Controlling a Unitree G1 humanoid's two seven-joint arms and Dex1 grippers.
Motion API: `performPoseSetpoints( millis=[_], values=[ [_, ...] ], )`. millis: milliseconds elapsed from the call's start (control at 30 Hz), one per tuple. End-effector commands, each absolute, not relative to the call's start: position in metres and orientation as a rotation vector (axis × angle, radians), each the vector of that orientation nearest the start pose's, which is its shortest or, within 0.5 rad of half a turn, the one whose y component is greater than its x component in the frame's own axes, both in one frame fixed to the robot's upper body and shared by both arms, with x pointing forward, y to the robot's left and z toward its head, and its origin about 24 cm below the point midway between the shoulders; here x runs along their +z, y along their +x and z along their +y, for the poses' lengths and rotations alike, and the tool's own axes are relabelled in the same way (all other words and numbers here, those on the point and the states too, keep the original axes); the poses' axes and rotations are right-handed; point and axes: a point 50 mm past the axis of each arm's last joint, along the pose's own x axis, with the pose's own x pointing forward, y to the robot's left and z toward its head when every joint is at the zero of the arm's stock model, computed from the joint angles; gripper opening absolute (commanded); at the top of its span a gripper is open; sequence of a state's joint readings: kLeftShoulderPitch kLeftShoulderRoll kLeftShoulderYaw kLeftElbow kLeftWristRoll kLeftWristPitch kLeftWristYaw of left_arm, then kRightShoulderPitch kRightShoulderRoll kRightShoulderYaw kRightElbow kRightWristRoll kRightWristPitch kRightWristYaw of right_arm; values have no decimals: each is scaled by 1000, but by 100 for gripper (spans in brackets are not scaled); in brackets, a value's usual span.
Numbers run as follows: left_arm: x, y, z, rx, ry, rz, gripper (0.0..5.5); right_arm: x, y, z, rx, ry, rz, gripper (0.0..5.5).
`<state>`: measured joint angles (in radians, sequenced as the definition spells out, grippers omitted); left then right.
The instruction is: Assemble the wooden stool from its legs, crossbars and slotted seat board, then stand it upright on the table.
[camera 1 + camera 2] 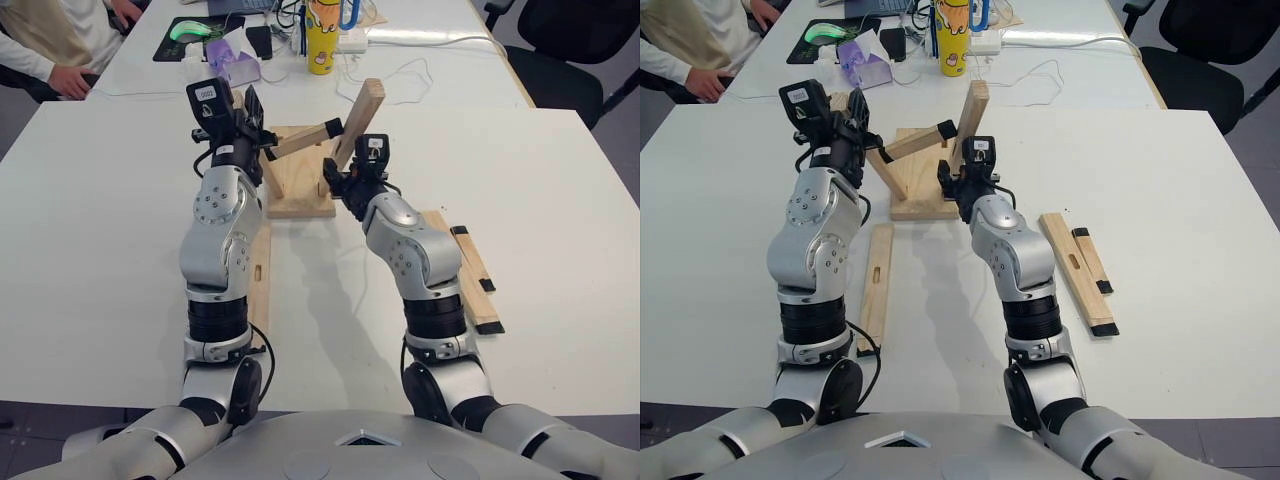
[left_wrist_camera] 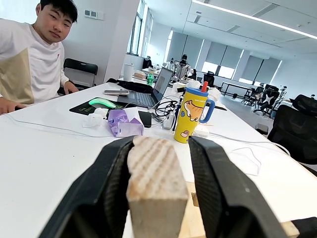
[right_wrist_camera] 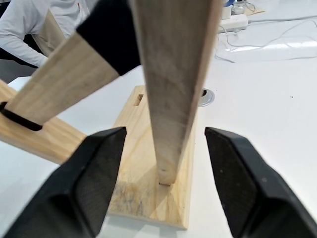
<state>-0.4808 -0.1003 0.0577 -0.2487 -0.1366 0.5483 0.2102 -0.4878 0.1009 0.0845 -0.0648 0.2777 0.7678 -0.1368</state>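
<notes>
The slotted seat board (image 1: 298, 202) lies flat at the table's middle. Two legs stand tilted in it. My left gripper (image 1: 243, 112) is shut on the top end of the left leg (image 2: 156, 168), which slants down to the board. The right leg (image 1: 364, 112) leans away to the right. My right gripper (image 3: 166, 184) is open low around it, a finger (image 3: 94, 183) on each side with gaps. A crossbar (image 1: 302, 140) with a black end runs between the two legs.
A slotted plank (image 1: 878, 285) lies under my left arm. Two more wooden pieces (image 1: 1076, 272) with black ends lie right of my right arm. A yellow mug (image 1: 321, 40), a purple box (image 1: 236, 62) and cables sit on the far table.
</notes>
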Motion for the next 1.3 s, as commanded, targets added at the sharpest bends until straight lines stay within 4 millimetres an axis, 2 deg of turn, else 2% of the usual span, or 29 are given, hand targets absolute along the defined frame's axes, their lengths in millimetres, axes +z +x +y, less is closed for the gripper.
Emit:
performPoseSetpoints(
  millis=[33, 267, 433, 567, 633, 767, 900, 1033, 1167, 1300],
  values=[
    [191, 313, 105, -18, -205, -203, 188, 123, 318, -56, 280, 185, 262, 226],
    [201, 312, 109, -8, -172, -295, 188, 120, 322, -56, 272, 206, 273, 116],
    [227, 301, 104, -109, -182, -474, 188, 119, 324, -55, 274, 217, 281, 107],
    [244, 288, 87, -258, -215, -558, 188, 120, 323, -53, 270, 240, 293, 107],
    [241, 287, 78, -304, -241, -516, 188, 121, 321, -50, 273, 247, 295, 107],
    [222, 291, 60, -345, -278, -382, 188, 122, 317, -42, 300, 251, 297, 107],
    [204, 298, 54, -329, -317, -263, 129, 123, 316, -39, 315, 250, 300, 107],
    [186, 309, 61, -269, -315, -191, 72, 123, 316, -39, 318, 247, 298, 107],
    [186, 312, 66, -250, -306, -195, 16, 123, 316, -39, 316, 246, 300, 107],
    [206, 312, 65, -269, -291, -267, 0, 123, 316, -40, 318, 239, 296, 107]
  ],
)
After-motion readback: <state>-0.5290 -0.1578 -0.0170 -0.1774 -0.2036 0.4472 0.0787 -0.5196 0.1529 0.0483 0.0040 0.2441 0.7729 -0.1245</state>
